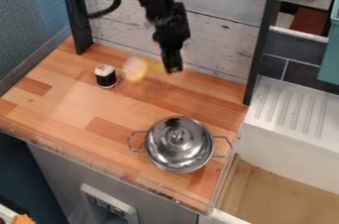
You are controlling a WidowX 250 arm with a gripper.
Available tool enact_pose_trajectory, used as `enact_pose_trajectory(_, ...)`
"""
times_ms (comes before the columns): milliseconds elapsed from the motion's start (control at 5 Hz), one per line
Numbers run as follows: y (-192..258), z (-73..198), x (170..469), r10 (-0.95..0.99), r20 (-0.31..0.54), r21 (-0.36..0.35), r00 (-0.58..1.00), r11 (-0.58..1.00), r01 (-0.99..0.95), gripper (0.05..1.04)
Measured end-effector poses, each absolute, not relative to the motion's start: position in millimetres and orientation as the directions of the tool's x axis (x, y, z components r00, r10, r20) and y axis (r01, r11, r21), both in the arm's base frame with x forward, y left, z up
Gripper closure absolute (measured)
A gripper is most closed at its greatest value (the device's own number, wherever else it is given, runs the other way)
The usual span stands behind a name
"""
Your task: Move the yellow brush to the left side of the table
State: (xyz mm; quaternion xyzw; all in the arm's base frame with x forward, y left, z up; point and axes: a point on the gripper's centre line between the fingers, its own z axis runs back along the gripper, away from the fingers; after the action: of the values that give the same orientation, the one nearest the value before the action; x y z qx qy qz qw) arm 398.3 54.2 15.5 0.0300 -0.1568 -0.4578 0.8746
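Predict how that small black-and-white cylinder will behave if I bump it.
The cylinder stands upright on the wooden counter, so a low nudge would probably slide it; a high one might tip it. Its round side suggests rolling once down.

Bright light glints off the pot lid [165,141]

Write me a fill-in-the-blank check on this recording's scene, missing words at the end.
The metal pot is covered by a ______.
The pot has ______ side handles.
The small can has a white top and a ______ side.
In the picture, the claw hangs right of a blurred shape coloured ______.

lid; two; black; yellow
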Motion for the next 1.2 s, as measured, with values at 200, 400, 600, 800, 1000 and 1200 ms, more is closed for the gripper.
enact_pose_trajectory(200,48,11,399,-0.851,0.262,0.179,0.456,0.507,0.843,0.587)
enact_pose_trajectory(400,54,11,399,-0.875,0.272,0.194,0.401,0.458,0.868,0.587)
enact_pose_trajectory(600,65,-5,396,-0.871,0.268,0.157,0.412,0.461,0.873,0.587)
enact_pose_trajectory(800,79,-11,402,-0.869,0.272,0.15,0.413,0.463,0.874,0.587)
enact_pose_trajectory(1000,93,-21,400,-0.858,0.309,0.14,0.411,0.468,0.872,0.587)
enact_pose_trajectory(1200,106,-24,400,-0.845,0.304,0.148,0.44,0.498,0.854,0.587)
